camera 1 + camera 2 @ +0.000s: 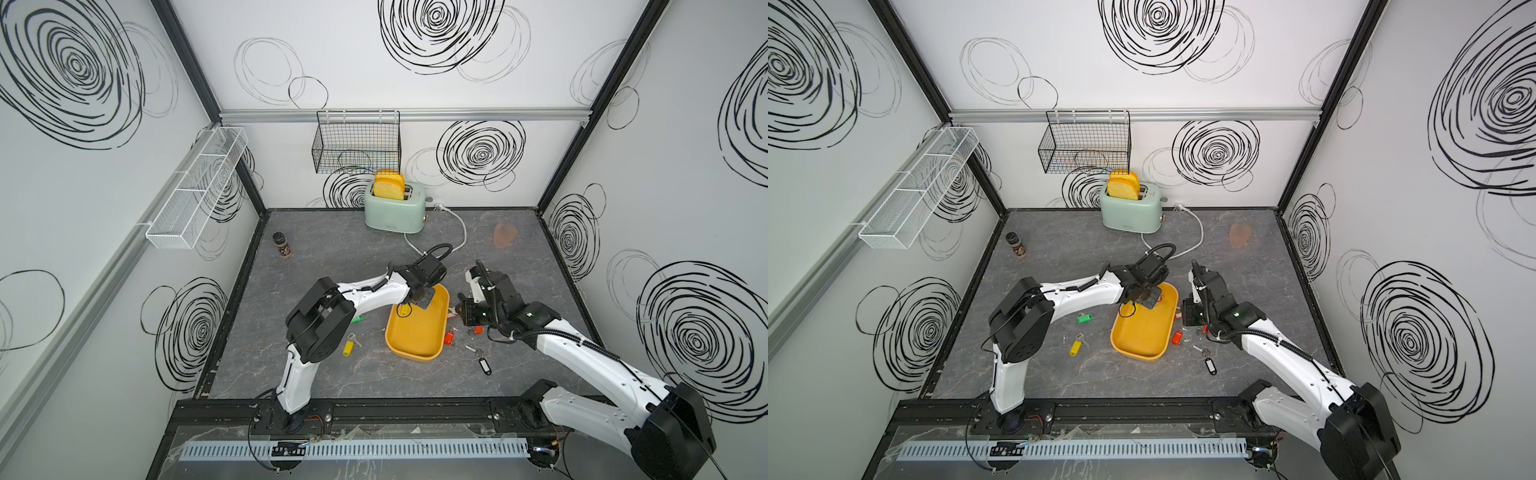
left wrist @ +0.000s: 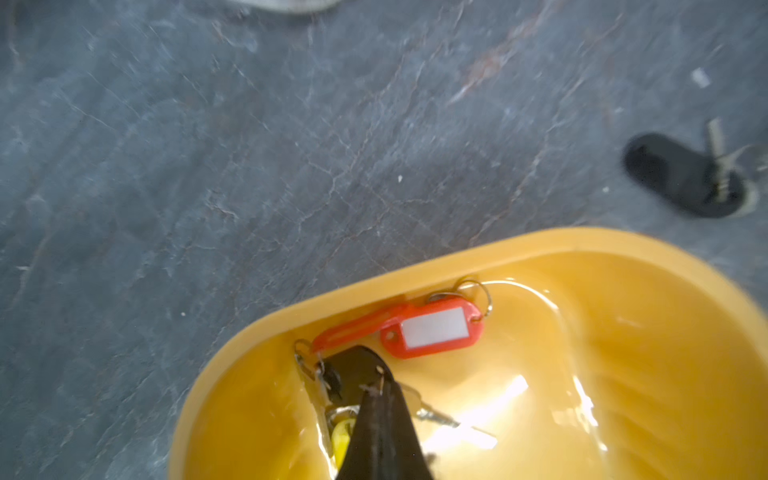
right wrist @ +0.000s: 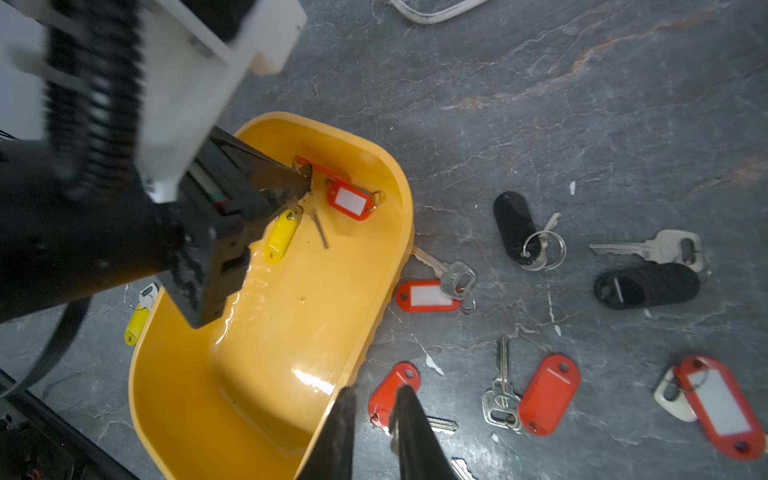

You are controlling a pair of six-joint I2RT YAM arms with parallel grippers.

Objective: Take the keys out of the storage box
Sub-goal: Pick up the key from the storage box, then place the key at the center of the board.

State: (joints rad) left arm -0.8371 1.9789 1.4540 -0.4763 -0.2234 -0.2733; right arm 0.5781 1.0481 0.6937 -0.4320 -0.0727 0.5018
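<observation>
1. The left tool [image 3: 305, 180] is reaching into the box [image 3: 257, 374] at its 12 o'clock end. Its jaws are closed tight, and I cannot tell whether they are pinching a ring.
2. The keys [image 3: 321, 235] inside the box are lying bunched at that same end.
3. A labelled red tag [image 3: 351, 199] is sitting just beside the left tool toward 3 o'clock, with its long axis running across the box along the far wall.
4. A yellow tag [image 3: 282, 235] is lying beside the same tool, with its long axis running along the box's length.
5. The right tool [image 3: 374, 399] is hanging at the box's 3 o'clock rim, jaws narrowly parted and gripping nothing visible.
6. Other keys are lying out on the worktop [image 3: 540, 104], at 3 to 5 o'clock and at 9 o'clock of the box.
7. The left arm is looking much the nearer to the bunch, so the coming lift is probably falling to it.
</observation>
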